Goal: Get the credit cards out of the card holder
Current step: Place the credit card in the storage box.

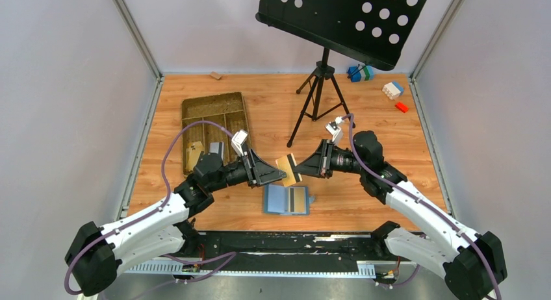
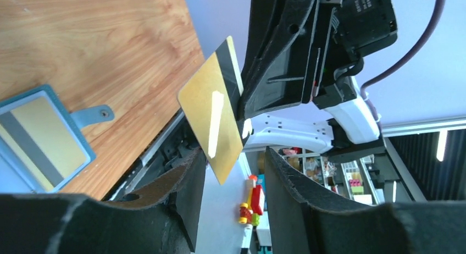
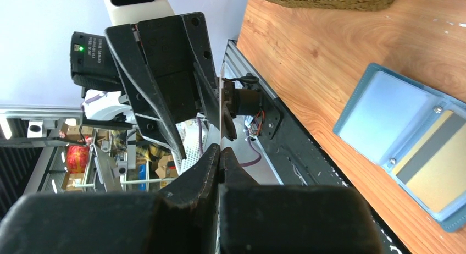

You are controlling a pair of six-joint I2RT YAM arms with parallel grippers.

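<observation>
Lying nearest the arm bases, the blue card holder [image 1: 276, 199] is spread open and flat on the wooden surface [image 1: 273, 112], its small tab pointing right. One gold credit card with a grey stripe [image 1: 297, 199] is seen inside its right half. Just beyond and above the holder, a second gold credit card with a black stripe [image 1: 288, 168] is held in the air between the two arms. It is pinched at one edge by the right claw [image 3: 220, 152], whose fingers are pressed together on it. The left claw [image 2: 235, 158] is met from the opposite side with its jaws standing apart; the card's free corner is seen in the gap between them, and no contact with either finger can be made out. Farther back on the left, a brown compartmented tray [image 1: 214, 97] is placed, with a tan card [image 1: 193, 156] and a grey card [image 1: 216, 149] in its near compartments. To the right of it a black music stand [image 1: 344, 17] is set up, and toy blocks [image 1: 392, 89] are scattered at the far right corner.
</observation>
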